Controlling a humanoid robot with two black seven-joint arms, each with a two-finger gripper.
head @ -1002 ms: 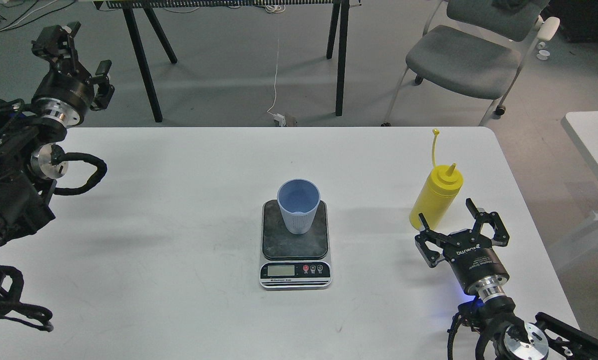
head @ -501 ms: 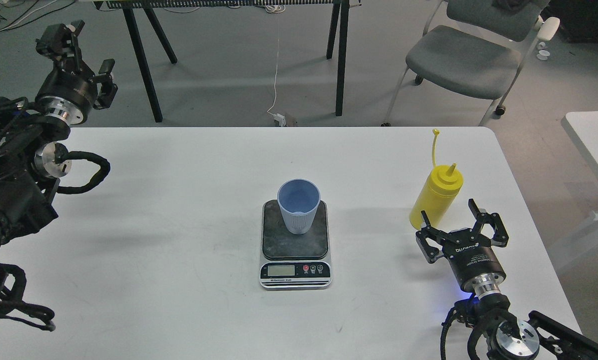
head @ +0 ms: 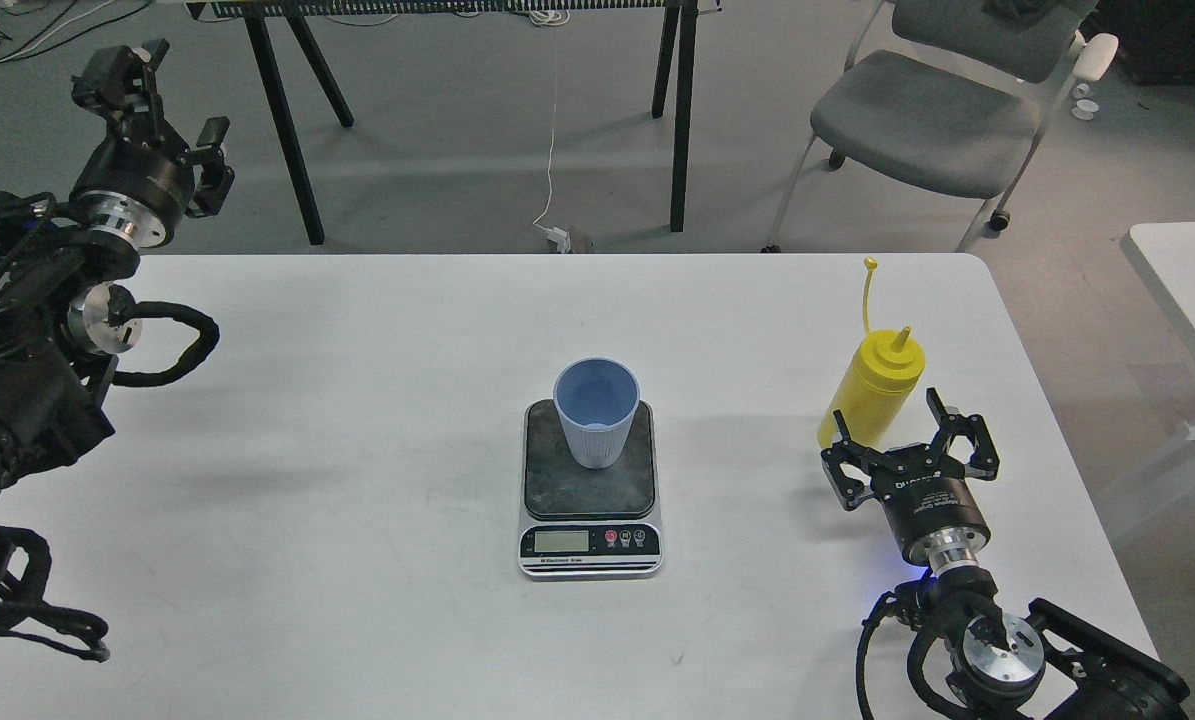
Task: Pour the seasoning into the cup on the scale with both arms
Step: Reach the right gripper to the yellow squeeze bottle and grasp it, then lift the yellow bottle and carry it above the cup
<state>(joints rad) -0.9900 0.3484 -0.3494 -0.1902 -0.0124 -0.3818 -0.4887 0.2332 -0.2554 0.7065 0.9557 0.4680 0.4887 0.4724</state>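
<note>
A yellow squeeze bottle of seasoning (head: 872, 385) stands upright at the right of the white table, its cap strap sticking up. A light blue ribbed cup (head: 597, 412) stands upright on the dark platform of a small scale (head: 589, 500) at the table's middle. My right gripper (head: 887, 415) is open, just in front of the bottle's base, one finger on either side, not closed on it. My left gripper (head: 157, 95) is open and empty, raised high past the table's far left corner, far from the cup.
The white table (head: 357, 400) ends just behind the bottle and close to its right. A grey chair (head: 932, 120) and black table legs (head: 287, 120) stand on the floor beyond. Another white table (head: 1192, 280) is at the right edge.
My right gripper has moved forward and slightly left toward the bottle, so its open fingers now flank the bottle's base. My left gripper has barely moved. Cup, scale and bottle have not moved.
</note>
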